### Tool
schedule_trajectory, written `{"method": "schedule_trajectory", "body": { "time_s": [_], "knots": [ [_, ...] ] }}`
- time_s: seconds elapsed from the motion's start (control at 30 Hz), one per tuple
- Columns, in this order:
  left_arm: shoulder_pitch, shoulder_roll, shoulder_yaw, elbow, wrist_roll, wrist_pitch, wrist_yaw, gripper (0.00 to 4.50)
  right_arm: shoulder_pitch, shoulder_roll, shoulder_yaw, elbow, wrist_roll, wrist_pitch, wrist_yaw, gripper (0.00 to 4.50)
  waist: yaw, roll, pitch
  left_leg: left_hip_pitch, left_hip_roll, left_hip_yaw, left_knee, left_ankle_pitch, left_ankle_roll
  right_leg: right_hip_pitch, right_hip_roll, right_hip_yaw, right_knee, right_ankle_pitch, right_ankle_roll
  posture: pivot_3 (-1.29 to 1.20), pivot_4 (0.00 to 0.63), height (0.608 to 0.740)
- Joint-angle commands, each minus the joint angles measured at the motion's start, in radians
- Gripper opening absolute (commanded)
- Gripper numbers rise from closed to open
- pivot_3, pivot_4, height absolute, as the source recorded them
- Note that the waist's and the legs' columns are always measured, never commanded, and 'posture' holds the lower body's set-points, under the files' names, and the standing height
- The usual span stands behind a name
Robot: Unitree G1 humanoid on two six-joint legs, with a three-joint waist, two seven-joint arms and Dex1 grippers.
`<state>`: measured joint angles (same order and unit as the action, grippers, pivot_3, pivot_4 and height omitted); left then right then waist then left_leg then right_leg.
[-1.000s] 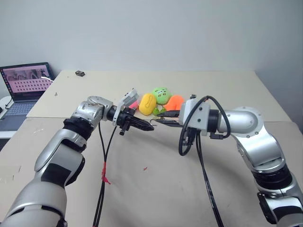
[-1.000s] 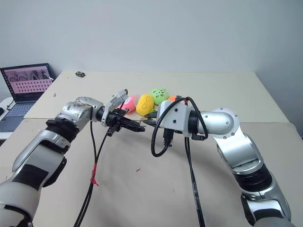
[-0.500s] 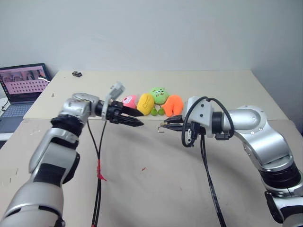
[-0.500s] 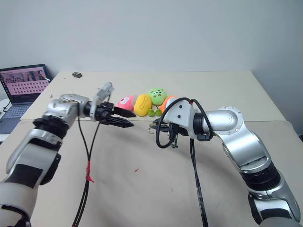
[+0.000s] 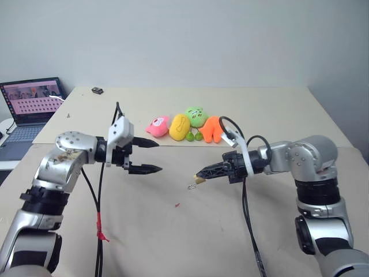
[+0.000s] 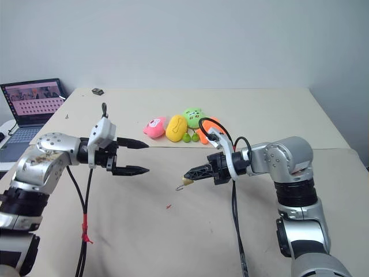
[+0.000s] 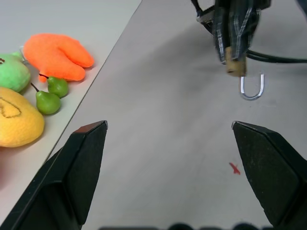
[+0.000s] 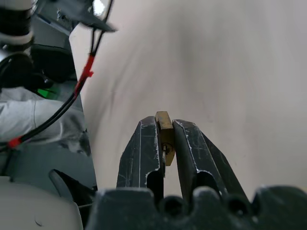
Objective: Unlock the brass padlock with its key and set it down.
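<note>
lowering my right gripper (image 5: 203, 175), clenched on the small golden-brass padlock (image 5: 198, 180), gently tableward, left gripper (image 5: 151, 156) released.

The two head views look forward and down from above the arms across the table (image 5: 271, 104) toward the wall, the laptop (image 5: 31, 101) at left of frame. The left wrist view looks closely along its open fingers (image 7: 84, 148) at the padlock (image 7: 235, 60). The right wrist view sits nearest, sharing that padlock with the others.
</note>
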<state>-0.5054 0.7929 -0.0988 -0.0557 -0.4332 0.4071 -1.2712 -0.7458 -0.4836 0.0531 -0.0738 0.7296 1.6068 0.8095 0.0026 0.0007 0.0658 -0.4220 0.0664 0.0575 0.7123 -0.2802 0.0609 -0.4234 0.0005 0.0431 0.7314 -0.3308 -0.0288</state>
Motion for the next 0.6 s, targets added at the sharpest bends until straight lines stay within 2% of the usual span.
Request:
{"method": "schedule_trajectory", "body": {
  "time_s": [0.03,0.27,0.43,0.5,0.53,0.6],
  "knots": [
    [0.025,0.003,0.044,-0.112,0.003,0.009,0.066,4.41,-0.044,0.031,0.043,0.065,-0.008,-0.002,-0.026,0.24,0.002,0.000,0.000,0.000,0.000,0.000,0.000,0.000,0.000,0.000,0.000,0.000,0.000,0.000,0.000,0.00,0.150,0.640],
    [0.066,0.007,0.046,-0.184,-0.002,0.034,0.119,4.41,-0.090,0.058,0.181,0.232,-0.119,-0.181,-0.025,0.24,0.003,0.000,0.000,0.000,0.001,0.001,-0.001,-0.001,0.001,-0.001,0.004,0.000,0.000,0.000,0.000,0.00,0.150,0.640],
    [0.070,0.005,0.043,-0.189,0.000,0.041,0.131,4.41,-0.094,0.037,0.277,0.296,-0.209,-0.325,0.017,0.24,0.002,0.000,0.000,-0.001,0.002,0.001,-0.001,-0.002,0.003,-0.001,0.008,-0.001,0.000,0.000,0.000,0.00,0.150,0.640],
    [0.050,-0.009,0.030,-0.176,0.003,0.037,0.134,4.50,-0.071,-0.009,0.349,0.331,-0.290,-0.447,0.054,1.08,0.002,0.000,0.000,0.000,0.002,0.001,-0.001,-0.002,0.004,-0.001,0.008,-0.001,0.000,0.000,0.000,0.00,0.150,0.640],
    [0.042,-0.015,0.026,-0.171,0.004,0.035,0.135,4.50,-0.062,-0.029,0.378,0.345,-0.324,-0.500,0.071,1.25,0.003,0.000,0.000,0.000,0.002,0.001,-0.001,-0.002,0.004,-0.001,0.008,-0.001,0.000,0.000,0.000,0.00,0.150,0.640],
    [0.027,-0.027,0.016,-0.159,0.009,0.032,0.131,4.50,-0.046,-0.067,0.396,0.400,-0.369,-0.568,0.100,1.97,0.007,0.000,0.000,-0.001,0.002,0.001,0.000,-0.003,0.004,-0.001,0.008,-0.001,0.000,0.000,0.000,0.00,0.150,0.640]
  ]
}}
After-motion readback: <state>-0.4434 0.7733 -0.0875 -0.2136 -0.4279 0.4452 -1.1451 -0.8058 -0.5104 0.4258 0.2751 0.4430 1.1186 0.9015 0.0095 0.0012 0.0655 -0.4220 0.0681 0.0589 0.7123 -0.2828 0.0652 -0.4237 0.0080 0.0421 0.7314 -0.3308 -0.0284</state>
